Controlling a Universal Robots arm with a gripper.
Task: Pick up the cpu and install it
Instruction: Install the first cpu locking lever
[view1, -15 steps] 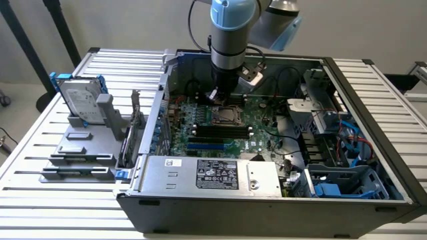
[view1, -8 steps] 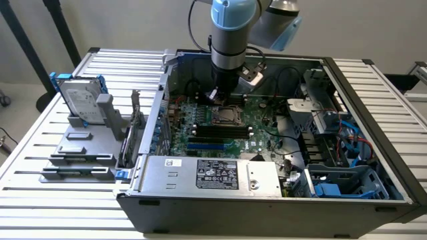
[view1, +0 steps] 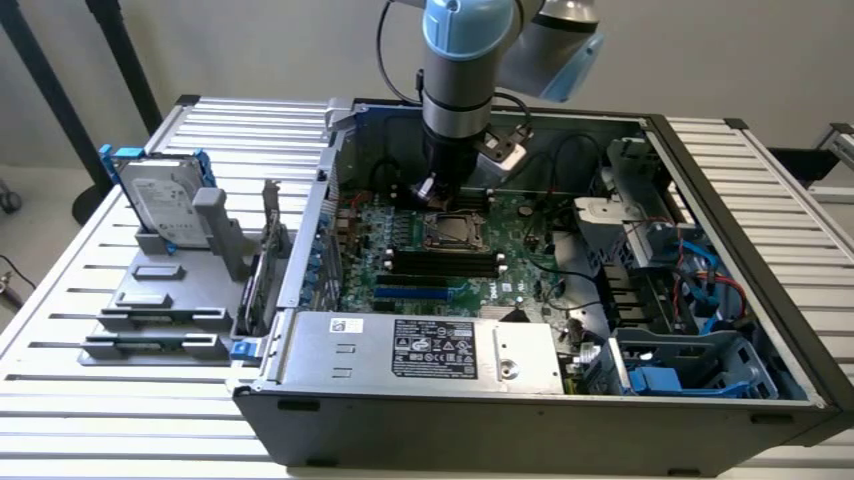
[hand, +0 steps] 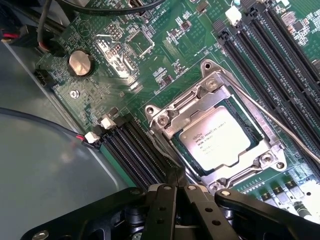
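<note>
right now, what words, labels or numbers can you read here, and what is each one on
Nothing can be quoted; all print is too small or blurred.
Small square silver-topped cpu in its socket: dark printed lines, blurred.
Black label on the silver box: white print, too small.
White sticker beside it: unreadable.
Green motherboard: white markings, unreadable.

Table: white slatted metal table (view1: 54, 400), carrying everything.
Case: open dark-grey metal computer case (view1: 534, 425), lying on its side mid-table.
Board: green motherboard (hand: 175, 45) flat inside the case.
Battery: round silver coin battery (hand: 80, 63) seated on the motherboard.
Slots: long black memory slots (hand: 280, 50) in parallel rows.
Power box: silver metal box with black label (view1: 427, 350) along the case's near wall.
Drive: large silver hard drive with blue bracket (view1: 160, 205), upright on a grey plastic stand (view1: 154, 300), at the exterior view's left of the case.
</note>
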